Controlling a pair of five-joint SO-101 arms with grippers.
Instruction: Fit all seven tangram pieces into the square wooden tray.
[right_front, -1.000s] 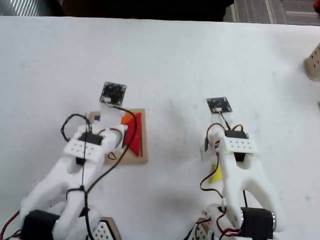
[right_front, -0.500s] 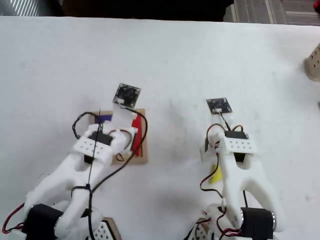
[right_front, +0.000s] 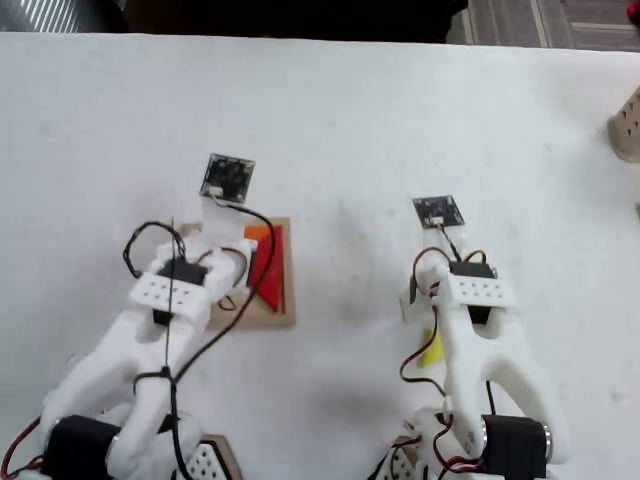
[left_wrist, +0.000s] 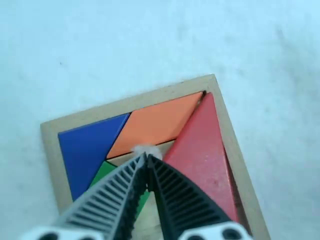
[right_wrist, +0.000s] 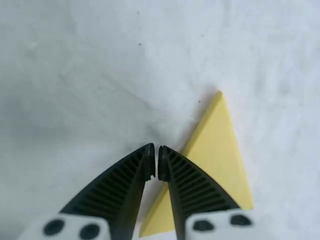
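Left gripper (left_wrist: 147, 161): jaws together, nothing between them, tips over the middle of the tray (left_wrist: 125, 107). Four pieces visible in the tray: blue (left_wrist: 87, 150) and green (left_wrist: 102, 175) on one side of the gripper, orange (left_wrist: 155, 125) just ahead of the tips, red (left_wrist: 202, 155) along the other side, against the tray rim. A thin strip of bare tray floor shows right at the tips, along the near edge of orange. Can't tell whether the tips touch the wood. In the high view the left arm covers most of the tray, with orange and red showing beside it. Right gripper (right_wrist: 155, 160): jaws together too, holding nothing, low over the white tabletop (right_wrist: 75, 60). Yellow triangle (right_wrist: 215, 165) lies flat on the tabletop just beside that gripper, one finger overlapping its long edge; contact unclear. Yellow is well apart from the tray.
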